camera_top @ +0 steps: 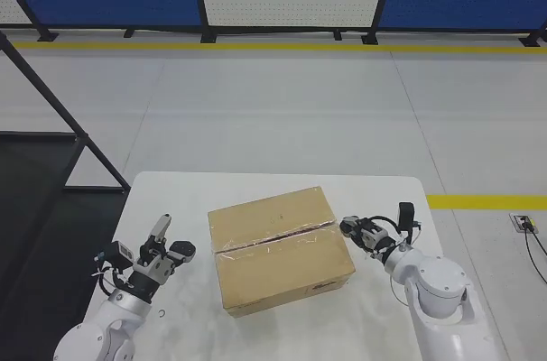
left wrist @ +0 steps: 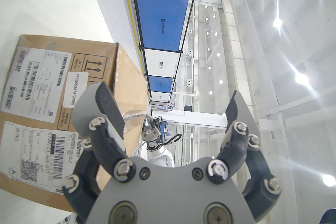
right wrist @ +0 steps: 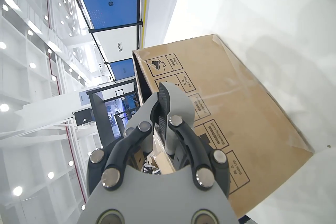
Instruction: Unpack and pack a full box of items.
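A closed cardboard box, sealed with clear tape along its top seam, sits in the middle of the white table. My left gripper hovers open just left of the box, apart from it; its wrist view has the box's labelled side beyond the open gripper. My right gripper is close to the box's right side with its fingers pressed together and nothing between them. Its wrist view looks past the shut gripper at the box's printed side.
The table's back edge lies near the box, with bare strips of tabletop in front and behind. A black frame stands off the table's left. Grey floor with a yellow line lies beyond.
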